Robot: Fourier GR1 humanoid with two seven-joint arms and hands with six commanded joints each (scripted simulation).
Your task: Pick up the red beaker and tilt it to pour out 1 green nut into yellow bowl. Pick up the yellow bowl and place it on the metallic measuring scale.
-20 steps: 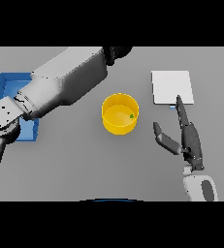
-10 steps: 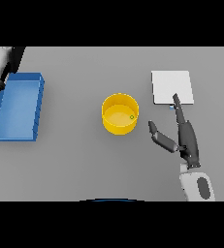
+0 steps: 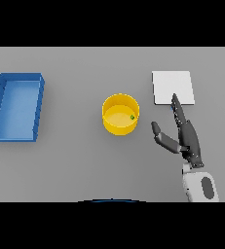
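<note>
Pour judged done — green nut (image 3: pixel 132 117) inside yellow bowl (image 3: pixel 120 114), at right of its floor. Bowl upright on desk (image 3: pixel 75 165), frame centre. Metallic measuring scale (image 3: pixel 172 87) at upper right, apart from bowl. Right hand (image 3: pixel 184 136) at lower right, right of bowl and below scale, fingers (image 3: pixel 176 106) straight and spread, holding nothing; fingertip overlapping scale's lower edge. Left hand not visible. Blue tray (image 3: pixel 16 107) far left. Bowl likely light, rigid, smooth-walled — best clasped round side wall, kept level.
</note>
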